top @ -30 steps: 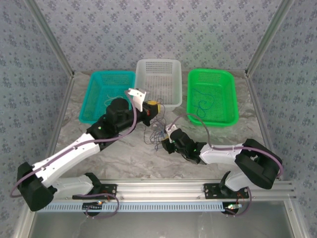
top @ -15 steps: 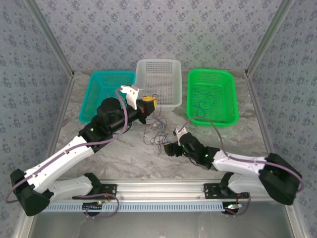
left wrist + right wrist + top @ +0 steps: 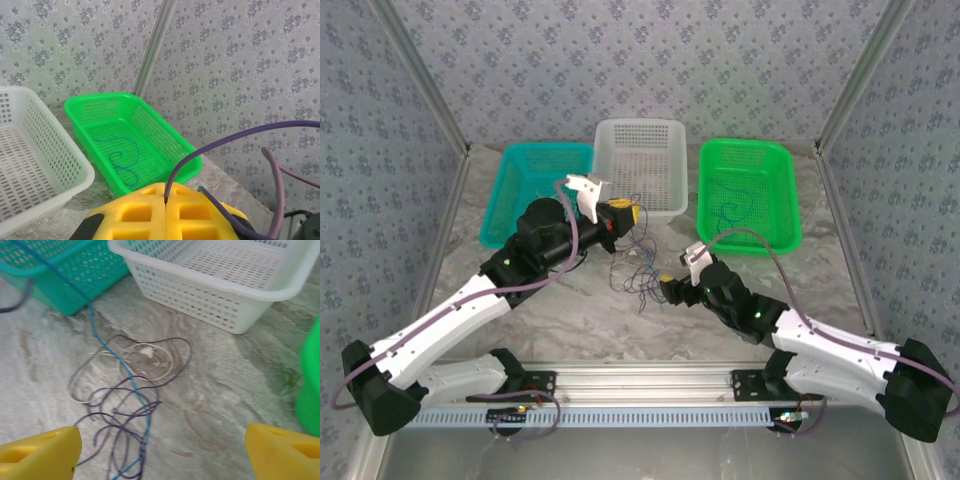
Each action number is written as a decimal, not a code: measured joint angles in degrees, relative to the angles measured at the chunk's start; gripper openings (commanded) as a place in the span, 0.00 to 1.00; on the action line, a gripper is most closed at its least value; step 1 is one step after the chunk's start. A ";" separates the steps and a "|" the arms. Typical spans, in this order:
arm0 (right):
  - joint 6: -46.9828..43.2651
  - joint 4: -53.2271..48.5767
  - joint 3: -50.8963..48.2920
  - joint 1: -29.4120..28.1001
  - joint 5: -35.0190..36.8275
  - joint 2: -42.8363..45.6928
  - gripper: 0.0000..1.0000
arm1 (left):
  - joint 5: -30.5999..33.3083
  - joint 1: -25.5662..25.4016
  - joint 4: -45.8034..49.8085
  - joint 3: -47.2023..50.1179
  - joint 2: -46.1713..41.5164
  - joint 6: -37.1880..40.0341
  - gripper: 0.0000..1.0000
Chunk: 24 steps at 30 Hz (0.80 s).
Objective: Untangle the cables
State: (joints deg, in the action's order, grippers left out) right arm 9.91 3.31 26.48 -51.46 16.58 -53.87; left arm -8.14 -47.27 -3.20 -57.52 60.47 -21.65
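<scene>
Several tangled cables [image 3: 131,390] on table [image 3: 570,320]

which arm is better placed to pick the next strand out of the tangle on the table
Right, probably. The right gripper is open, low beside the tangle, with loops lying ahead between its fingers. The left gripper is shut on a cable, up by the white basket.

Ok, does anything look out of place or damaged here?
Nothing damaged. The cables lie in a knotted heap on the table before the white basket; one blue strand runs taut out of it, up and left, toward the teal basket.
</scene>
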 measured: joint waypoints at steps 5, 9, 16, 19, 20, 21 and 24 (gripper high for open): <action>-4.57 3.98 -1.18 4.52 -2.08 -1.68 0.92 | -4.13 0.00 -0.07 1.66 -1.46 1.05 0.00; -6.88 10.08 -2.95 7.54 -9.31 -1.75 0.92 | -7.80 0.00 -0.28 3.96 -3.82 2.21 0.00; -11.30 13.18 -1.14 6.51 -19.47 -5.81 0.92 | -12.31 0.00 -1.36 4.46 -5.35 4.24 0.00; -13.46 13.44 0.66 5.42 -20.92 -8.33 0.92 | -13.70 0.00 -1.62 4.46 -5.22 4.26 0.00; -14.01 13.75 1.20 5.18 -20.96 -9.09 0.92 | -14.05 0.00 -1.81 4.46 -5.22 4.24 0.00; -14.67 14.38 1.84 5.01 -20.94 -10.10 0.92 | -14.69 0.00 -2.21 4.46 -5.22 4.22 0.00; -16.15 17.25 2.82 4.92 -20.65 -13.07 0.92 | -16.44 0.00 -3.67 4.48 -5.22 3.96 0.00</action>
State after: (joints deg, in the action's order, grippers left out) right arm -6.24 20.56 29.30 -46.54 -4.08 -66.94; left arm -24.58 -47.27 -6.87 -53.04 55.24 -17.69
